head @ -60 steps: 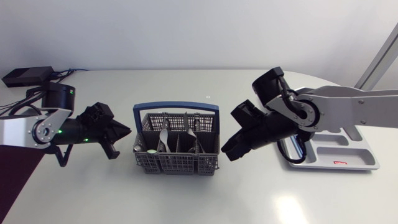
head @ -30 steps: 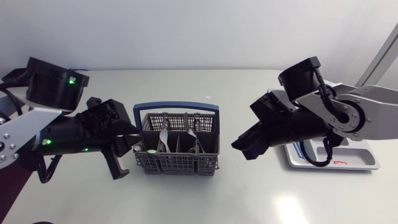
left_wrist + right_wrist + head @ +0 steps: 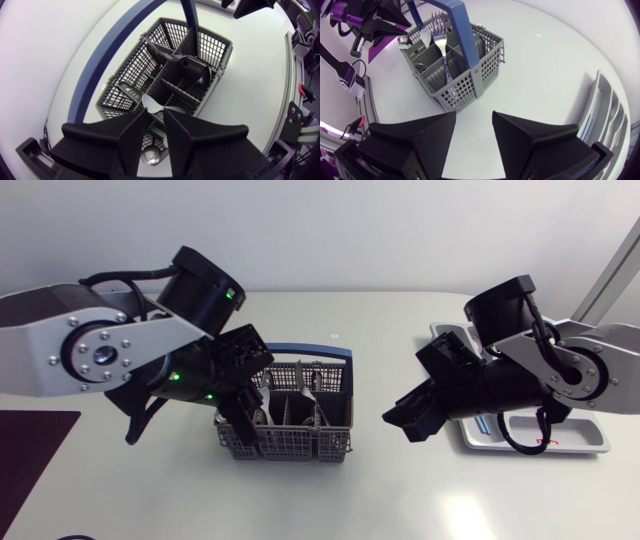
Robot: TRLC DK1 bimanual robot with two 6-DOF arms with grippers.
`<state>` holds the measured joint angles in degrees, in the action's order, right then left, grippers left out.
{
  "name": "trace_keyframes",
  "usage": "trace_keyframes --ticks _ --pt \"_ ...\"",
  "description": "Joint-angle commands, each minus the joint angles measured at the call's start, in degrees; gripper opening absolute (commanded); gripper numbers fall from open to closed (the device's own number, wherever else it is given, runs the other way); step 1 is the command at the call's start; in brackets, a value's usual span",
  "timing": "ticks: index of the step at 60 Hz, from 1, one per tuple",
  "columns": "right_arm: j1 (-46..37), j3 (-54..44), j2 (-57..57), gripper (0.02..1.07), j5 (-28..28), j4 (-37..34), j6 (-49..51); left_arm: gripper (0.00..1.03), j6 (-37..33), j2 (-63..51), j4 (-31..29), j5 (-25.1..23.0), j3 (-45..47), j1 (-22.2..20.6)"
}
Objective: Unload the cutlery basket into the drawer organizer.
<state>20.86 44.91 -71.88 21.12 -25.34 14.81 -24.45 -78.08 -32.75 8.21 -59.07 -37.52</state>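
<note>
**Head view:** the cutlery basket (image 3: 290, 442) stands on the worktop (image 3: 400, 500) directly under the left claw (image 3: 245, 408). The right claw (image 3: 405, 420) hangs over bare surface between basket and drawer organizer (image 3: 578, 438).

**Left wrist view:** fingers (image 3: 132, 135) narrowly parted, grasping nothing. A spoon (image 3: 151, 103) stands in a compartment just ahead.

**Right wrist view:** claw spread, empty. The basket ahead holds a fork (image 3: 439, 44); the organizer lies beside the claw.
</note>
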Motion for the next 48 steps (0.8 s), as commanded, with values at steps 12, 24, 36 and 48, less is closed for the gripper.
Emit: trace_keyframes --ticks 12,24,36,48 --pt "-0.3 -0.6 0.1 0.57 -0.1 -0.2 0.2 0.28 4.1 -7.3 0.1 2.4 -4.4 -0.6" --pt "-0.3 -0.2 -0.3 0.58 -0.1 -0.2 0.1 0.28 5.1 -10.1 2.0 6.5 -4.7 -0.8" --pt "-0.3 -0.2 -0.5 0.58 -0.2 -0.1 0.1 0.28 5.3 -10.4 2.5 7.5 -4.4 -1.2" --pt "-0.3 -0.3 -0.3 0.58 -0.2 -0.4 0.2 0.28 4.8 -6.0 2.5 7.4 -3.6 -2.3"
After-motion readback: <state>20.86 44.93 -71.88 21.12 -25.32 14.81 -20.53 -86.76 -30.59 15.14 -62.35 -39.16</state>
